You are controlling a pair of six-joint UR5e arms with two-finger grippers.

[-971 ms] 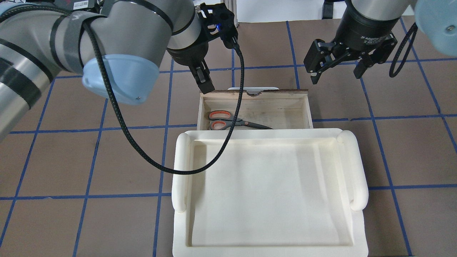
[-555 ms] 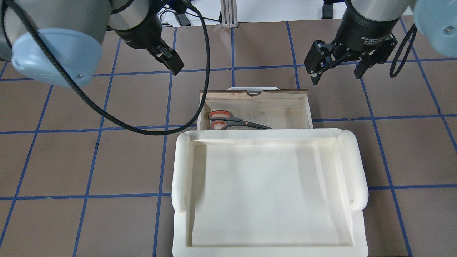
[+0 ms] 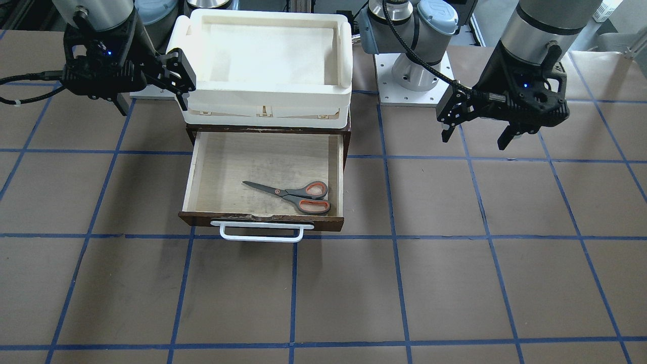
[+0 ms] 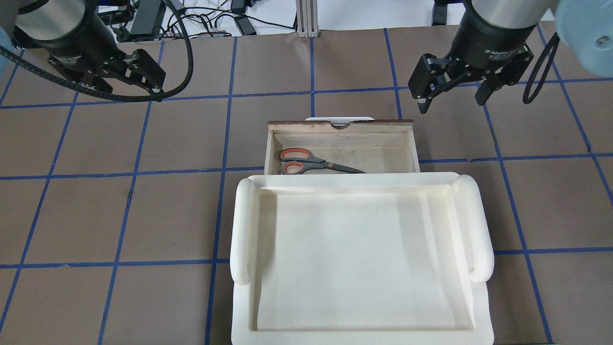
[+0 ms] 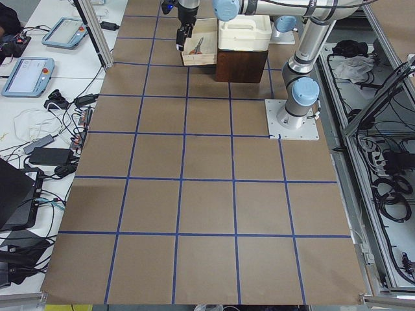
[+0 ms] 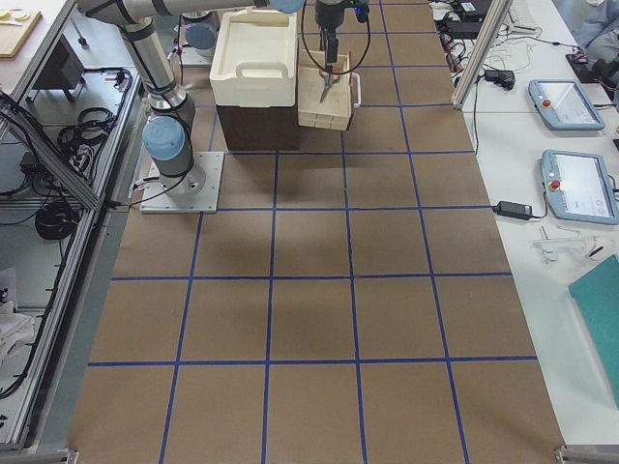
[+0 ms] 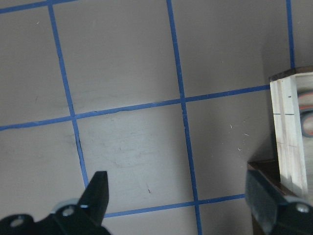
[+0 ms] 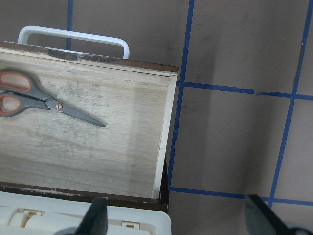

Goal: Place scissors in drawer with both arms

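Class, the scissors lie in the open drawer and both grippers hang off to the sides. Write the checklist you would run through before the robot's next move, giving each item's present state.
1. Scissors lie flat on the floor of the drawer, wholly inside: ok.
2. Blades together, nothing sticking over the drawer's rim: ok.
3. Left gripper empty, jaws apart, off to the drawer's side: ok.
4. Right gripper empty, jaws apart, touching nothing: ok.
5. White handle free, with nothing in front of it: ok.
6. Drawer pushed in: not ok, it is pulled out.
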